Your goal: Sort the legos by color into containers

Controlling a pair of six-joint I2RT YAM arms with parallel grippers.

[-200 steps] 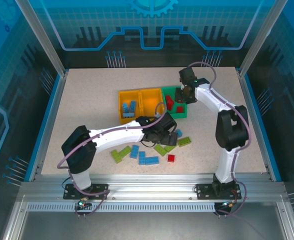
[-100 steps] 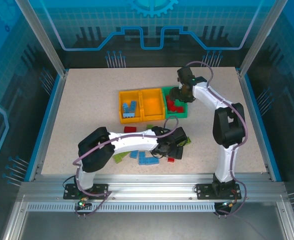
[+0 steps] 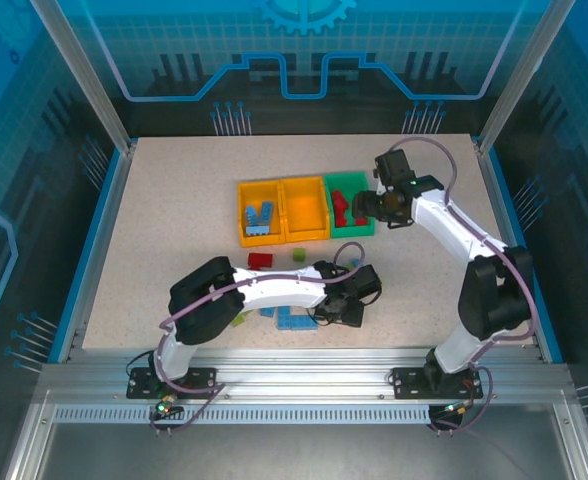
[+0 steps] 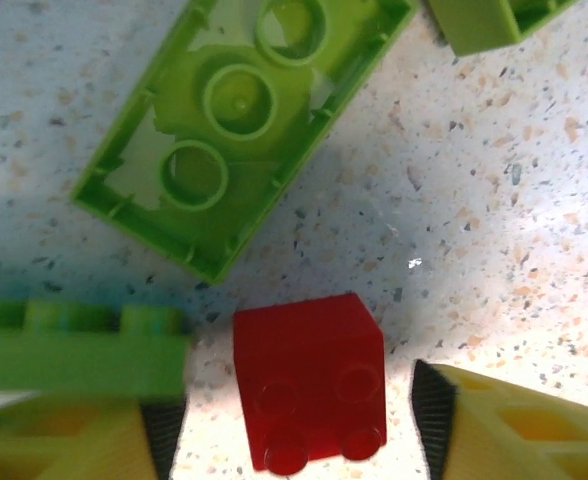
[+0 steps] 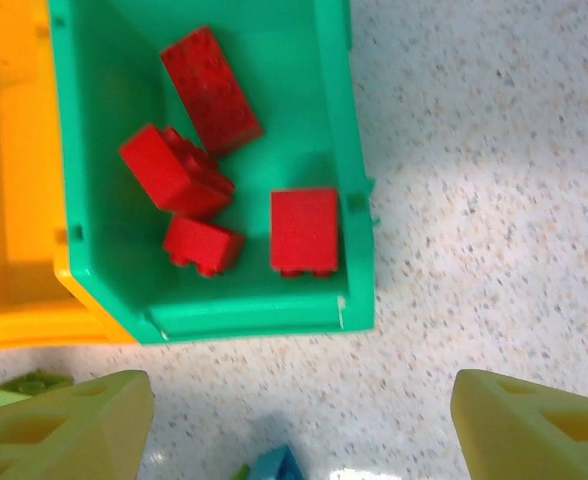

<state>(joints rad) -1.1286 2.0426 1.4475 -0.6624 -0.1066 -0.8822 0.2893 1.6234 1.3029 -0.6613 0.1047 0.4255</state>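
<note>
- Red plastic marks the small square brick (image 4: 309,395) low in the centre of the left wrist view. It lies on the speckled tabletop (image 4: 494,200) with its studs toward the lower edge.
- The left gripper (image 4: 296,405) straddles this brick with its jaws partly spread. A strip of table shows on each side, so nothing is gripped.
- An upturned lime brick (image 4: 239,130) shows its hollow underside at the upper left of that view. A second lime brick (image 4: 74,345) sits at the left edge above the left finger (image 4: 74,440), and a third lime piece (image 4: 494,20) is at the top right corner.
- In the overhead view the left gripper (image 3: 346,306) is low over the loose legos at the lower centre of the table. Blue bricks (image 3: 294,318) lie just to its left.
- A loose red brick (image 3: 261,260) and a loose lime brick (image 3: 299,256) lie between that pile and the bins.
- The three joined bins stand in a row at the upper centre of the overhead view. The left yellow bin (image 3: 242,200) holds blue legos (image 3: 259,220), beside it is the middle yellow bin (image 3: 304,185), and the green bin (image 3: 350,180) is at the right end.
- In the right wrist view the green bin (image 5: 359,150) holds four red bricks (image 5: 304,230).
- The right gripper (image 5: 299,410) has its jaws spread wide and holds nothing. It hangs over the right side of the green bin. Overhead it sits at the right end of the row (image 3: 366,207).
</note>
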